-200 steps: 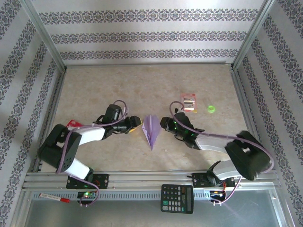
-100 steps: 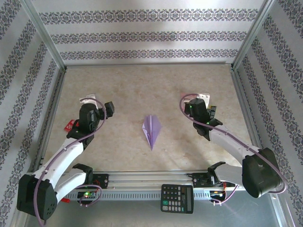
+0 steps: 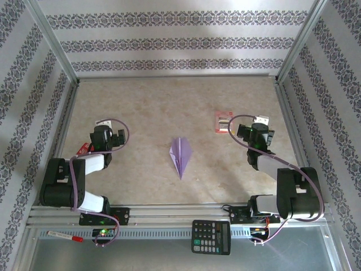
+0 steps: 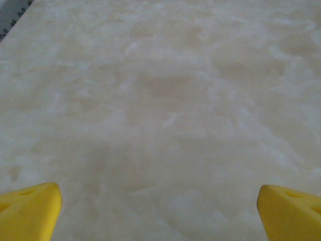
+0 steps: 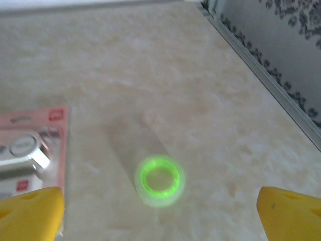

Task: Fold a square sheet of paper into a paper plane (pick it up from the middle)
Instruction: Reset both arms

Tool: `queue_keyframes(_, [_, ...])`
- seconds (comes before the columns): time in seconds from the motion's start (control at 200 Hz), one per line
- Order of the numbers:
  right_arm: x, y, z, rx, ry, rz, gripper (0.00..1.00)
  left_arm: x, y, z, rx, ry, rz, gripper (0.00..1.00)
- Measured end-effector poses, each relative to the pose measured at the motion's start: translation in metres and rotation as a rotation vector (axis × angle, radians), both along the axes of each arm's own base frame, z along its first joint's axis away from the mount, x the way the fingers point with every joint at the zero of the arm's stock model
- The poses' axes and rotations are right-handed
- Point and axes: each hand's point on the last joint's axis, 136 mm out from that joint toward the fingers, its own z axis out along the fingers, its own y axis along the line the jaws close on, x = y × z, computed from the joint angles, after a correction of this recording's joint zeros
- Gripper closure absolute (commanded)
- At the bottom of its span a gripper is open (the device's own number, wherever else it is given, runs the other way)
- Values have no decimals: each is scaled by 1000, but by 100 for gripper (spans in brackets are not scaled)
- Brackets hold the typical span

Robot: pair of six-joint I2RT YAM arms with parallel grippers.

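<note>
The sheet of pale lavender paper lies folded as a paper plane [image 3: 180,156] flat on the middle of the table, nose toward the near edge, touched by nothing. My left gripper [image 3: 107,131] sits well to its left, drawn back near its base. Its yellow fingertips [image 4: 27,211] stand wide apart over bare table, so the left gripper [image 4: 160,216] is open and empty. My right gripper [image 3: 258,129] is far to the plane's right. In the right wrist view the right gripper [image 5: 160,216] is open too, its fingertips [image 5: 291,213] spread above the table.
A small green ring [image 5: 159,179] lies on the table under the right gripper, next to a red-and-white packet [image 3: 224,122] [image 5: 27,155]. A red item [image 3: 83,149] lies beside the left arm. A calculator [image 3: 211,236] and a red-tipped pen [image 3: 65,235] lie on the front rail. Metal frame rails bound the table.
Both arms have pulled away from the plane, left to the left side, right to the right, and folded back. Both grippers have opened. The plane has stayed in place.
</note>
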Motion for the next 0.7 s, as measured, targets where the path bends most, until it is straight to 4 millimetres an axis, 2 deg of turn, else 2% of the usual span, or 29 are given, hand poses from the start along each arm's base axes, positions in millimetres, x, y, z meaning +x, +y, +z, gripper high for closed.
queue_keyframes(0.12, [18,10,3,30,-78,78,2,20,-5,11,-41,-75,-52,0])
queue_keyframes(0.19, [23,20,-11,33,-74,126,2,23,-12,11,-58,-95,-87,0])
queue_keyframes(0.285, [20,27,-24,34,-47,164,2,25,-20,9,-59,-118,-130,0])
queue_keyframes(0.435, [24,29,-13,25,-99,179,2,15,-26,-6,-55,-115,-150,0])
queue_keyframes(0.699, [26,35,-9,8,-114,202,2,20,-26,5,-45,-168,-153,0])
